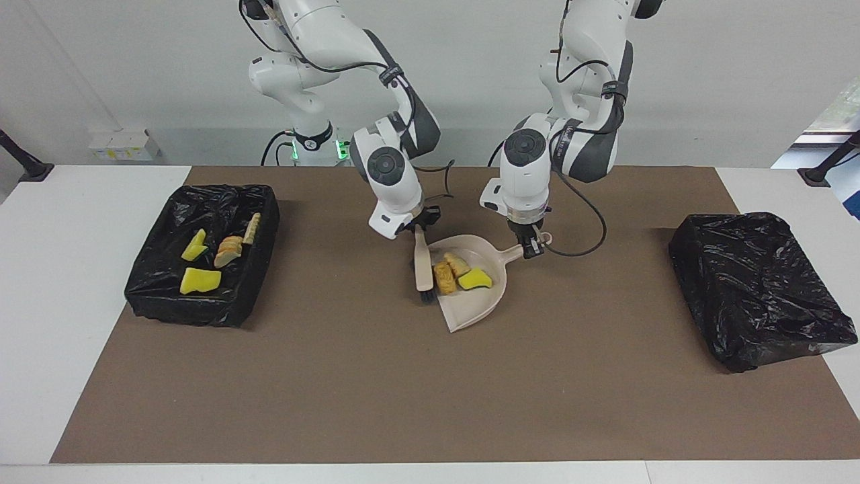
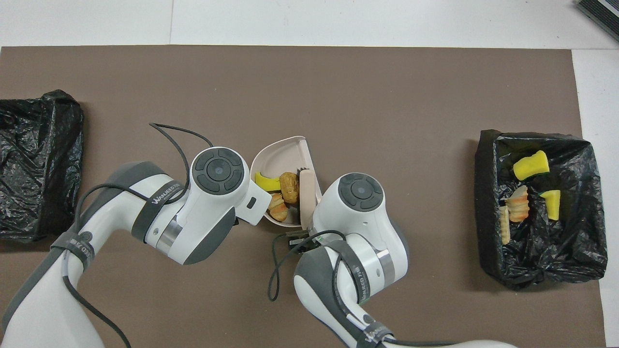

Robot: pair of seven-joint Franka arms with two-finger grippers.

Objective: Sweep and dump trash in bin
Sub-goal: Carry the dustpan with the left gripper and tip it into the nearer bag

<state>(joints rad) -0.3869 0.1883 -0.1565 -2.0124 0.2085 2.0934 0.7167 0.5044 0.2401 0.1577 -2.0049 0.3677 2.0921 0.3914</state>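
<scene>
A beige dustpan (image 1: 478, 306) (image 2: 283, 147) rests mid-mat, and my left gripper (image 1: 531, 247) is shut on its handle. In the pan lie a yellow, green-backed sponge piece (image 1: 474, 278) (image 2: 266, 182) and two golden-brown bread lumps (image 1: 444, 277) (image 2: 289, 186). My right gripper (image 1: 418, 228) is shut on a beige brush (image 1: 423, 265) (image 2: 305, 193), whose black bristles stand at the pan's open edge, against the nearest lump. In the overhead view both wrists hide their fingers. The bin (image 1: 201, 312) (image 2: 488, 145), lined with black plastic, sits toward the right arm's end and holds several trash pieces (image 1: 199, 280).
A closed black plastic bundle (image 1: 756, 289) (image 2: 38, 159) lies toward the left arm's end of the brown mat (image 1: 403, 390). White table borders the mat on three sides. Cables hang from both wrists.
</scene>
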